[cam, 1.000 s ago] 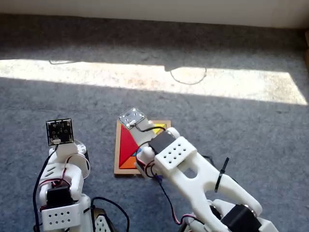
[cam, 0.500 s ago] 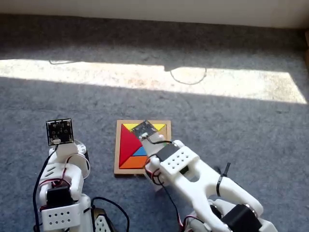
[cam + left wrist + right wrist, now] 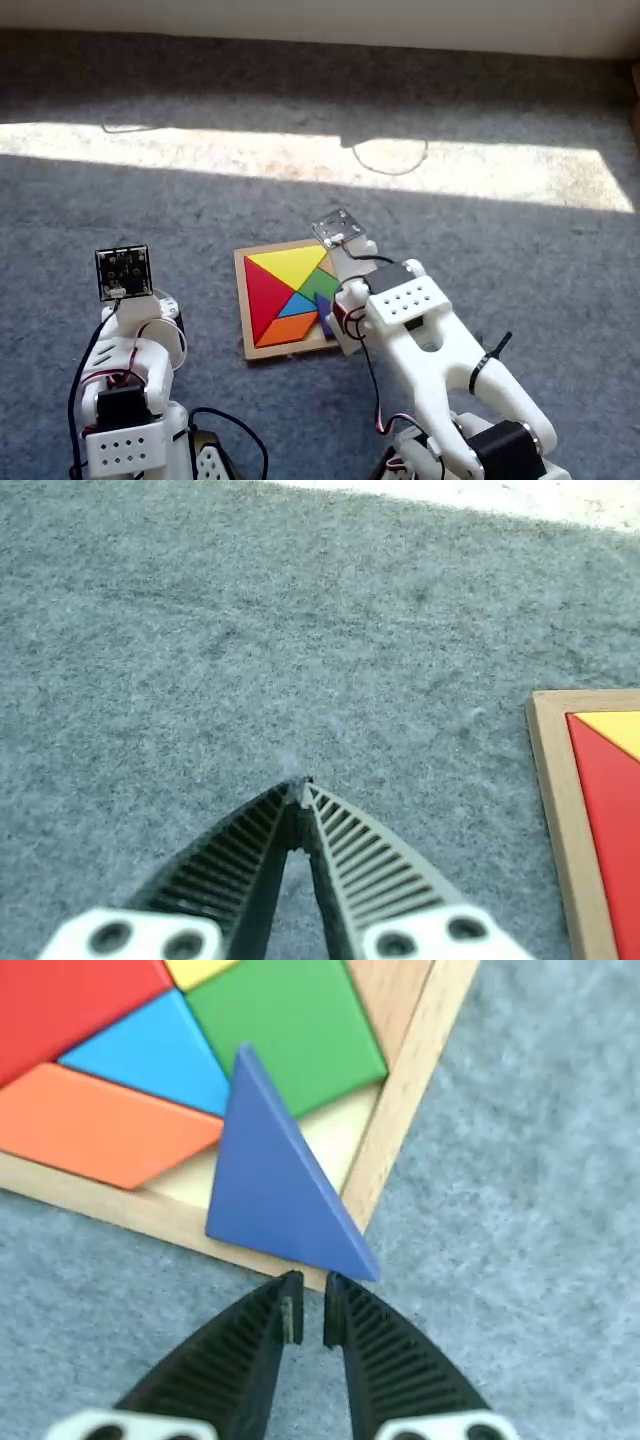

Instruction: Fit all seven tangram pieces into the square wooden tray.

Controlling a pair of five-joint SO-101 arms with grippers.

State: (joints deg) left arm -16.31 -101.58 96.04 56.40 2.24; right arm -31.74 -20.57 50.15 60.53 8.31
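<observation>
Centrally on the grey carpet (image 3: 520, 260) lies the square wooden tray (image 3: 242, 305), turned a little askew to the arms; inside it sit a yellow triangle (image 3: 290, 265) at the far side, a red triangle (image 3: 262, 298) along the side toward the left arm, a light blue triangle (image 3: 298, 305) in the middle, an orange parallelogram (image 3: 290, 328) along the near side and a green square (image 3: 322, 283) toward the right arm; the indigo triangle (image 3: 270, 1195) is not seated; one tip touches the spot where the light blue and green pieces meet, while its wide end rests across the tray's wooden rim near a corner, with bare tray floor showing beside it; the right gripper (image 3: 308, 1295) hovers over the carpet just outside that rim, jaws drawn almost together with a thin slit between them and nothing in it; whether its tips touch the indigo triangle cannot be told; the right arm (image 3: 420, 330) angles in over the tray's near corner; the left gripper (image 3: 300, 785) points down at bare carpet well to the side of the tray, jaws together at the tips and holding nothing; the left arm (image 3: 130, 400) stands folded back; a thin cable (image 3: 390, 160) loops across a sunlit band of carpet beyond.
</observation>
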